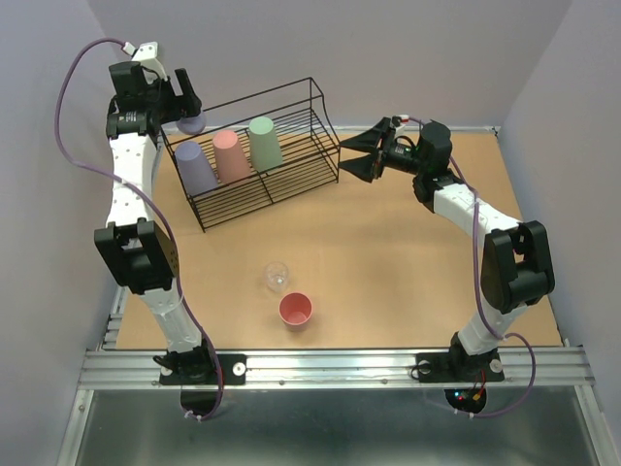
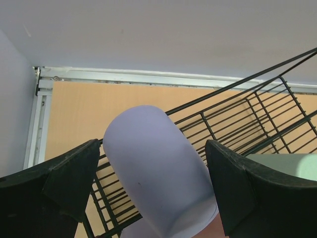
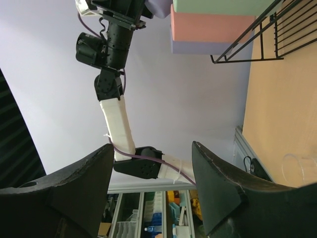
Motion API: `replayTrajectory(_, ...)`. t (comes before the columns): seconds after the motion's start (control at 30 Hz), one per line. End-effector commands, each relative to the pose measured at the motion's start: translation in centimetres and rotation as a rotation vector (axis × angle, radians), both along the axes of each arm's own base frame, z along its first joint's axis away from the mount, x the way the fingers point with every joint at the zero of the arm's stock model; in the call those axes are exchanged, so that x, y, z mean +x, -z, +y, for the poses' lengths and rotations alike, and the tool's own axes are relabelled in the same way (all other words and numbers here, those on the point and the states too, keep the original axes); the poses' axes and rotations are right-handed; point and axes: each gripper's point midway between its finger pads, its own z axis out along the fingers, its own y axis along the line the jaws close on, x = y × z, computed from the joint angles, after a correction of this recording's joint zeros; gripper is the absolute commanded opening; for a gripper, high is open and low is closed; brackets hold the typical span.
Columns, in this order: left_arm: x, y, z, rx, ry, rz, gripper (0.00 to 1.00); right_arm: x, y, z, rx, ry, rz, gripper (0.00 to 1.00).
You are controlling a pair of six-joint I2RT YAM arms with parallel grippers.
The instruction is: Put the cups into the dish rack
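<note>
My left gripper [image 1: 184,109] is open around a lavender cup [image 1: 192,123] tilted above the far-left corner of the black wire dish rack [image 1: 291,180]. In the left wrist view the cup [image 2: 158,168] fills the space between the fingers, with the rack's bars [image 2: 237,114] below. A lavender cup [image 1: 197,167], a pink cup [image 1: 231,155] and a green cup [image 1: 264,144] stand upside down in the rack. A small clear cup [image 1: 277,276] and a pink cup [image 1: 296,310] stand on the table. My right gripper [image 1: 357,155] is open and empty, right of the rack.
The wooden table [image 1: 408,262] is walled at the back and sides. The right wrist view shows the rack's end [image 3: 277,29], the clear cup [image 3: 299,168] and my left arm [image 3: 116,119] beyond it. A metal rail [image 1: 330,367] runs along the near edge.
</note>
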Motion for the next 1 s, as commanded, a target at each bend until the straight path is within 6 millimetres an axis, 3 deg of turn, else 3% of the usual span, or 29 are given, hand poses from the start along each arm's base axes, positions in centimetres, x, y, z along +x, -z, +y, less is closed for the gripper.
replayTrajectory(0.0,-2.3,-8.4,0.8,0.04,-0.068,-0.182,0.99,-0.7,-1.4,-0.3,-0.003,-0.012,-0.062,0.69)
replayTrajectory(0.1,-3.1,-10.6,1.1,0.034,-0.098,-0.23,0.99,-0.8,-1.4,-0.3,-0.017,-0.011,-0.069,0.69)
replayTrajectory(0.27,-4.0,-12.5,0.8,0.014,-0.101,-0.271,0.99,-1.1,-1.4,-0.4,-0.047,-0.012,-0.08,0.69)
replayTrajectory(0.4,-5.7,-15.2,0.9,-0.04,-0.154,-0.325,0.99,-1.2,1.0,-0.3,-0.189,-0.047,-0.045,0.67)
replayTrajectory(0.5,-7.5,-17.0,0.8,-0.079,-0.181,-0.361,0.99,-2.2,4.2,-0.8,-0.337,-0.09,0.001,0.66)
replayTrajectory(0.57,-8.1,-16.5,0.7,-0.107,-0.193,-0.35,0.99,-2.8,5.0,-0.4,-0.426,-0.105,-0.017,0.66)
replayTrajectory(0.6,-9.1,-17.1,0.5,-0.119,-0.193,-0.363,0.99,-4.4,6.8,-0.6,-0.519,-0.155,-0.01,0.66)
replayTrajectory(0.63,-9.4,-17.1,0.0,-0.132,-0.175,-0.364,0.99,-5.4,6.6,0.9,-0.576,-0.202,-0.06,0.66)
replayTrajectory(0.67,-9.9,-16.3,-0.3,-0.142,-0.17,-0.348,0.99,-6.7,8.9,0.4,-0.716,-0.239,-0.053,0.66)
replayTrajectory(0.7,-10.2,-15.8,-0.5,-0.15,-0.167,-0.338,0.99,-7.7,9.6,0.9,-0.778,-0.274,-0.066,0.66)
replayTrajectory(0.73,-10.3,-14.7,-0.9,-0.16,-0.158,-0.314,0.99,-9.6,10.1,2.8,-0.829,-0.344,-0.103,0.66)
replayTrajectory(0.77,-10.7,-15.2,-1.0,-0.159,-0.155,-0.327,0.99,-10.7,10.9,3.2,-0.873,-0.376,-0.11,0.66)
replayTrajectory(0.8,-10.8,-14.5,-1.3,-0.163,-0.153,-0.311,0.99,-11.7,11.8,3.3,-0.931,-0.39,-0.114,0.66)
replayTrajectory(0.97,-13.1,-15.2,-3.7,-0.166,-0.105,-0.321,0.99,-18.2,13.9,4.9,-0.998,-0.505,-0.16,0.66)
